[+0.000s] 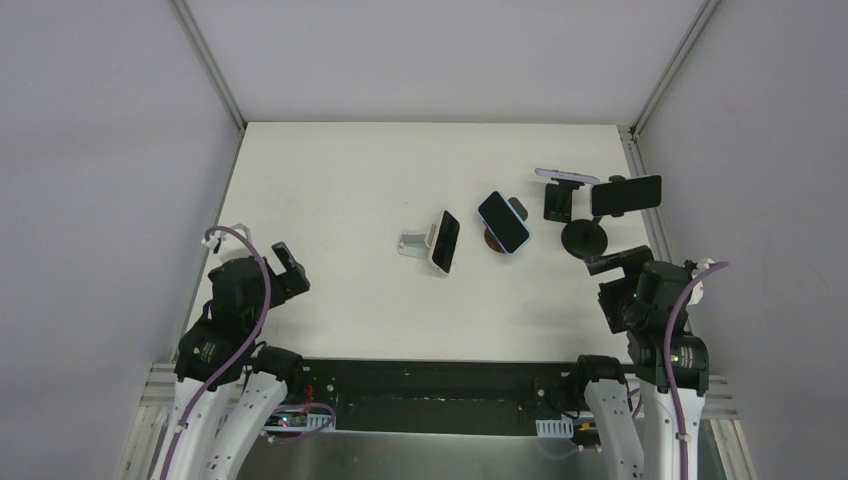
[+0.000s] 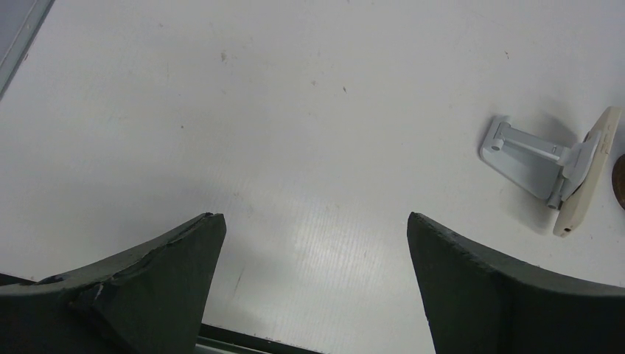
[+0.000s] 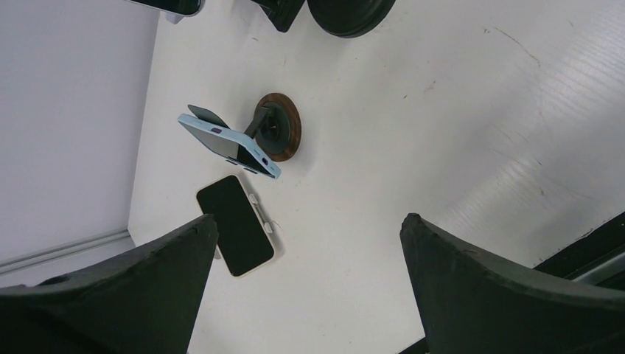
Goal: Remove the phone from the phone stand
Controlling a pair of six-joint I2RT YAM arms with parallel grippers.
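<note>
Soft, even overhead light leaves the white table [image 1: 340, 190] bright in the top view, all of it sharp. In the left wrist view a pale sheen lies on the table at 6 o'clock and a faint shadow hugs the stand [image 2: 525, 156]. In the right wrist view glare streaks the table at 3 o'clock, and the near fingers [image 3: 125, 295] look dark and slightly soft.

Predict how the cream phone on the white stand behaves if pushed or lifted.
The cream phone looks rigid and flat, so probably lifts without bending. It seems merely propped on the thin white stand, which could slide or tip if pushed. Its smooth case may slip.
</note>
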